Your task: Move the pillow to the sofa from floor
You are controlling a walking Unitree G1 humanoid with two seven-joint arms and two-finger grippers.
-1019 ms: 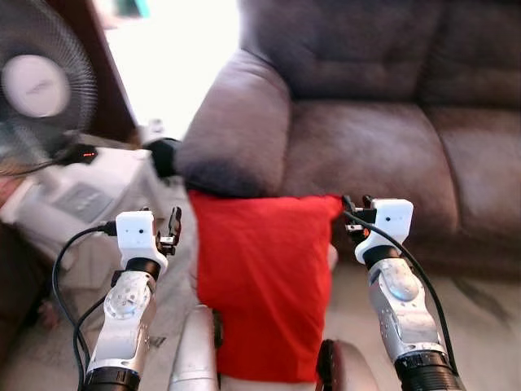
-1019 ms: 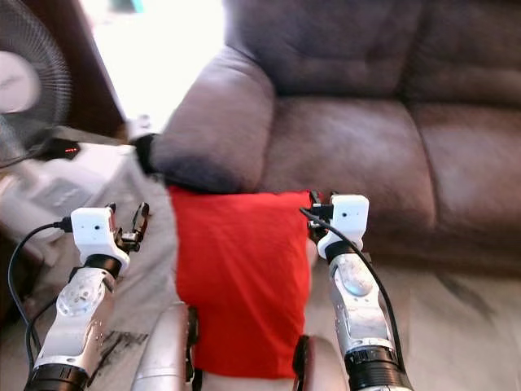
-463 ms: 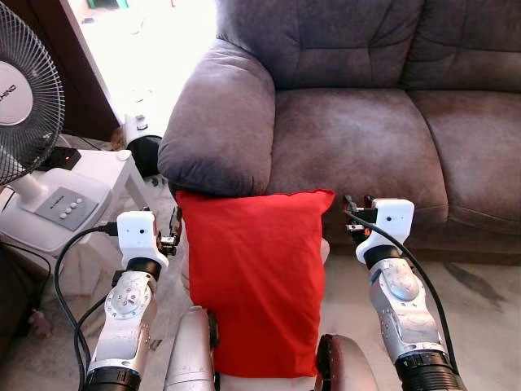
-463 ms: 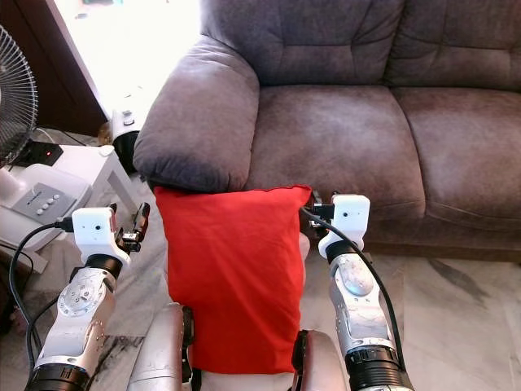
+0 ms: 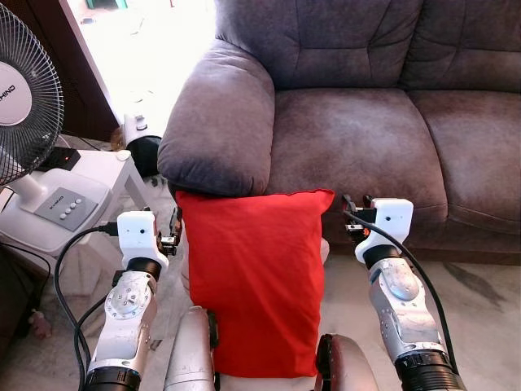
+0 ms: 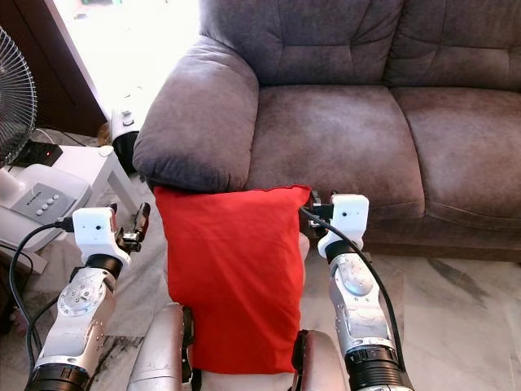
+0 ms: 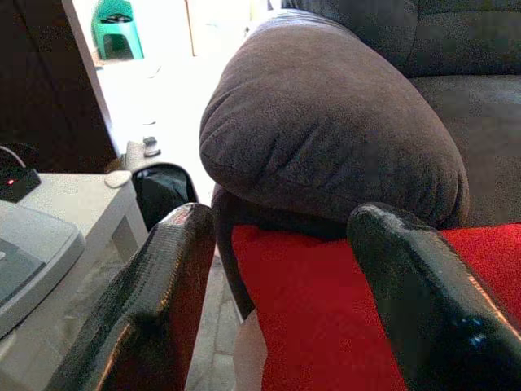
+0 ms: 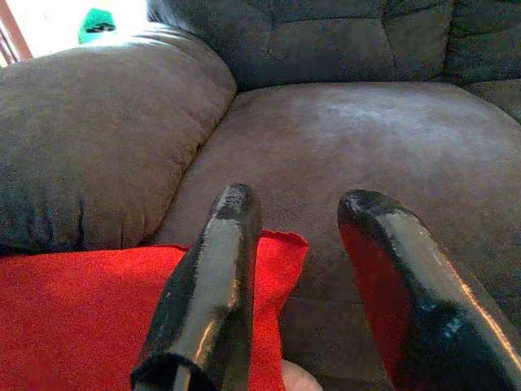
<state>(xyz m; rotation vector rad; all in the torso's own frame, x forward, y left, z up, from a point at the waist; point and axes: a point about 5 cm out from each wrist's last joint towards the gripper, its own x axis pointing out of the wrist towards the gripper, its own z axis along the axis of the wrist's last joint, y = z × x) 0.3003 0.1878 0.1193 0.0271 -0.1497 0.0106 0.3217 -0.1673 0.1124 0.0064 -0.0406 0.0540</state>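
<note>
A red pillow [image 5: 252, 277] stands upright between my two raised arms, its top edge against the front of the brown sofa [image 5: 366, 138], just under the armrest [image 5: 220, 122]. My left gripper [image 5: 173, 228] is open beside the pillow's upper left corner. On the other side, my right gripper [image 5: 356, 213] is open at the upper right corner. Neither is closed on the fabric. In the left wrist view the pillow [image 7: 326, 309] lies below the open left gripper [image 7: 281, 220]. In the right wrist view the pillow's corner [image 8: 277, 248] sits by one finger of the right gripper [image 8: 299, 199].
A standing fan [image 5: 24, 90] and a white side table [image 5: 89, 175] with a black box stand at the left. A dark object [image 5: 145, 153] sits on the floor by the armrest. The sofa seat cushions [image 6: 342, 138] are bare. Pale tiled floor [image 5: 480, 301] lies at the right.
The camera has swung and steadied: the blurred view of a second ago is sharp now. The pillow and both arms keep the same places relative to each other.
</note>
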